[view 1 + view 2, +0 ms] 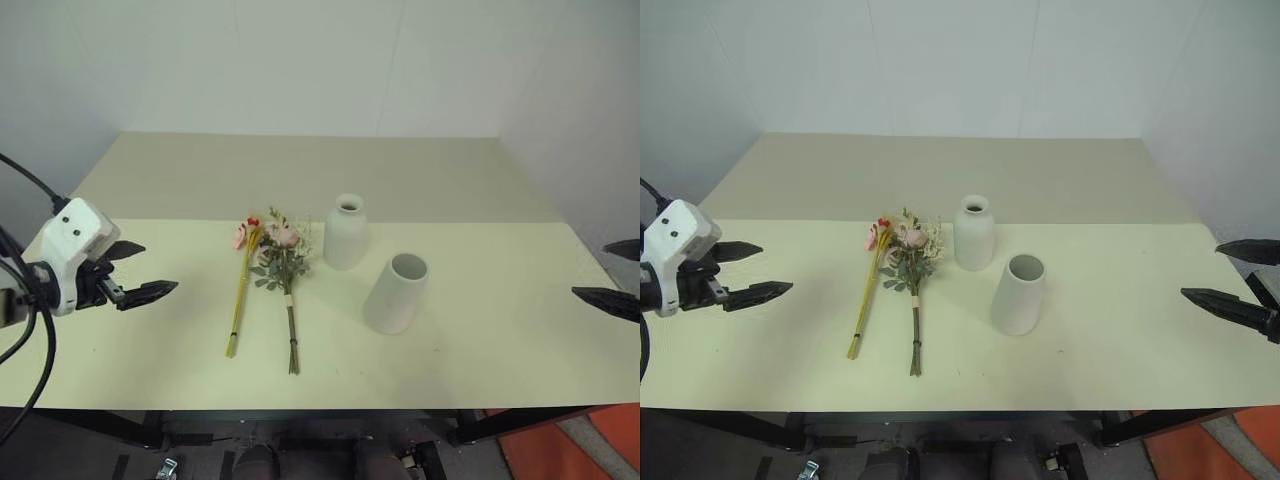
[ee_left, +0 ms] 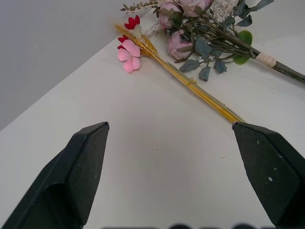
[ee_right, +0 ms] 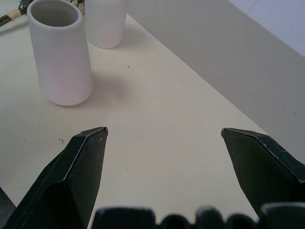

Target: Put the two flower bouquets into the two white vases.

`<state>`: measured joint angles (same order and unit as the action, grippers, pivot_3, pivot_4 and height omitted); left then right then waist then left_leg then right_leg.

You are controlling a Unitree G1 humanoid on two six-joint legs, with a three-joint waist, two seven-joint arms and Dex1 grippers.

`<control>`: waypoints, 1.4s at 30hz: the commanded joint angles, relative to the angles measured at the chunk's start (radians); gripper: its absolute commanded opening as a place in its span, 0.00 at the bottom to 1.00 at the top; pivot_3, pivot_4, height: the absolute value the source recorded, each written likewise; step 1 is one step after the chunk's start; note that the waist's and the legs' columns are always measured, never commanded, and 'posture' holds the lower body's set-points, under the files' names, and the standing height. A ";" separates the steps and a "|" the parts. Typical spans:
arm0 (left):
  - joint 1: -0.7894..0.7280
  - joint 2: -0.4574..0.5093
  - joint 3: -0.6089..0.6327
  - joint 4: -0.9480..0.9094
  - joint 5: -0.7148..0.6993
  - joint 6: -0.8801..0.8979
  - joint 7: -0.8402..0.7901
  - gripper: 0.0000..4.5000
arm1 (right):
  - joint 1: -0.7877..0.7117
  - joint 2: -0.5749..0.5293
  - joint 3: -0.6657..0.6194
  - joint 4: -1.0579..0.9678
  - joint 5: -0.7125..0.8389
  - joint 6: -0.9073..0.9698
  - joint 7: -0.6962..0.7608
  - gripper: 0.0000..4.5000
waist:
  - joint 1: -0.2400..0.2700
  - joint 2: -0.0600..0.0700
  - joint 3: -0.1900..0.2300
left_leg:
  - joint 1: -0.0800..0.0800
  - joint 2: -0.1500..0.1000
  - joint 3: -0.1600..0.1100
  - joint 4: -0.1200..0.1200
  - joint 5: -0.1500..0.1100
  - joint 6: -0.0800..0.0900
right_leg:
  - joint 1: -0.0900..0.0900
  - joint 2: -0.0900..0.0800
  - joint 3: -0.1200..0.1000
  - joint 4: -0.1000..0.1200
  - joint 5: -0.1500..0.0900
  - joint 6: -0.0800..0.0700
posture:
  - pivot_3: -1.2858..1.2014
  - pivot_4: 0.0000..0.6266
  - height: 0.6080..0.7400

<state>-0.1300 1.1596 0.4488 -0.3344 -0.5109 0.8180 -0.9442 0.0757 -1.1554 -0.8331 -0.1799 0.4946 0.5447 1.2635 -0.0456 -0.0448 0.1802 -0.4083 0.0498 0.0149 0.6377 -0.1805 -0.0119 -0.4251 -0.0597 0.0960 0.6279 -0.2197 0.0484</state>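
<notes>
On the pale yellow table (image 1: 480, 340) both bouquets lie flat side by side near the middle, blossoms pointing away from the robot. Slim yellow-stemmed bouquet (image 1: 241, 290) is on the left, bushy pink bouquet (image 1: 285, 275) just beside it on the right, heads about touching. Bottle-shaped vase (image 1: 346, 232) stands upright right of the flowers; wide-mouth vase (image 1: 396, 293) stands nearer the robot and further right, close to it but apart. Left gripper (image 1: 135, 272) hovers over the table's left side, fingers spread, empty. Right gripper (image 1: 1230, 277) hovers at the right edge, fingers apart, holding nothing.
</notes>
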 commanded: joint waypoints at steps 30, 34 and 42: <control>-0.470 -0.502 -0.394 0.045 0.069 0.531 0.579 1.00 | -0.237 -0.071 0.136 -0.283 0.249 0.209 -0.121 1.00 | 0.003 -0.001 -0.001 | -0.005 -0.002 -0.008 0.004 0.000 0.000 | 0.002 0.003 -0.002 0.001 0.004 0.010 | 0.52 0.24 1.00; -0.502 -0.555 -0.396 0.091 0.105 0.581 0.643 1.00 | -0.251 -0.071 0.144 -0.308 0.276 0.222 -0.132 1.00 | 0.004 -0.001 -0.001 | -0.005 -0.003 -0.009 0.005 0.000 0.000 | 0.002 0.002 -0.002 0.001 0.004 0.010 | 0.52 0.24 1.00; -0.548 -0.623 -0.427 0.250 0.136 0.575 0.649 1.00 | -0.279 -0.079 0.174 -0.304 0.283 0.208 -0.130 1.00 | 0.004 -0.001 -0.001 | -0.005 -0.004 -0.010 0.005 0.000 0.000 | 0.002 0.002 -0.002 0.001 0.004 0.010 | 0.52 0.24 1.00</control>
<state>-0.6542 0.5430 0.0270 -0.1035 -0.3898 1.4148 -0.2946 -0.1865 -1.2138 -0.6432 -0.4830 0.7709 0.7662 1.1370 -0.0416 -0.0458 0.1796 -0.4139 0.0457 0.0044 0.6429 -0.1802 -0.0115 -0.4230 -0.0577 0.0939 0.6288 -0.2153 0.0581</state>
